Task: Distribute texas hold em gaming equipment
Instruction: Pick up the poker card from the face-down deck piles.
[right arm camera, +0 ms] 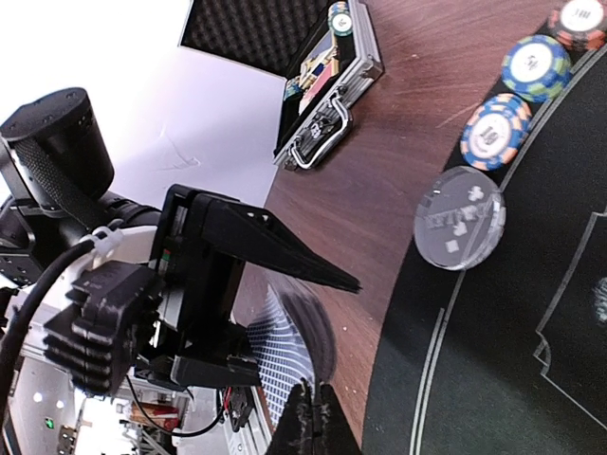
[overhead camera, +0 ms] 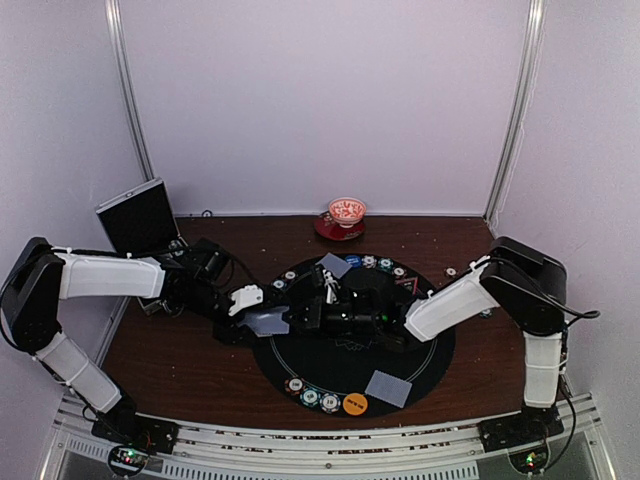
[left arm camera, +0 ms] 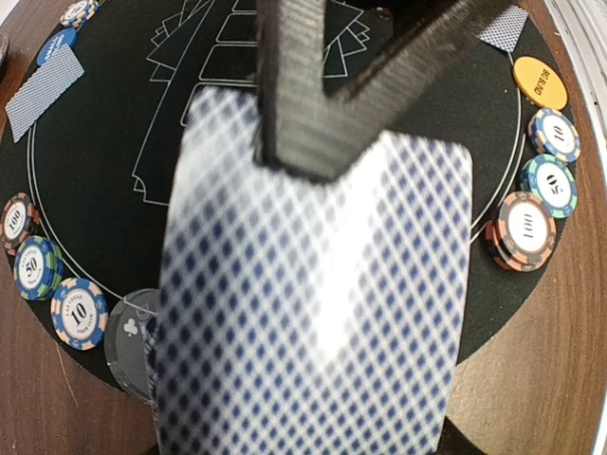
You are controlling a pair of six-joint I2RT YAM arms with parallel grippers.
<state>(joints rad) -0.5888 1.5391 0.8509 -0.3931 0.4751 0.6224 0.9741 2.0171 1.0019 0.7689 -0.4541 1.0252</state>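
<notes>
Left gripper (left arm camera: 305, 156) clamped on a blue-diamond-backed playing card (left arm camera: 313, 313); right gripper (right arm camera: 308, 417) clenched at that card's edge.

Brown wooden table (overhead camera: 190, 370) carries the round black mat with white lines (overhead camera: 340, 370). Both arms meet over the mat's left side, and the held card hangs above the rim there. Can't tell if the right gripper actually pinches the card or just touches it. Open silver metal case (overhead camera: 140, 215) is at the far left corner. Red-and-white bowl (overhead camera: 347, 210) sits on the red saucer (overhead camera: 335, 232) at the far edge, off the mat. 2 more cards lie face down on the mat: far card (overhead camera: 335, 265), near card (overhead camera: 388, 387). Clear round disc (right arm camera: 460, 218) lies on the mat's left rim. Orange marker disc (overhead camera: 355, 404) is just beside the near card, then 3 stripe-edged poker chips (overhead camera: 310, 397) in a row along the near rim. Far-rim chips (overhead camera: 385, 265) line the opposite side.
</notes>
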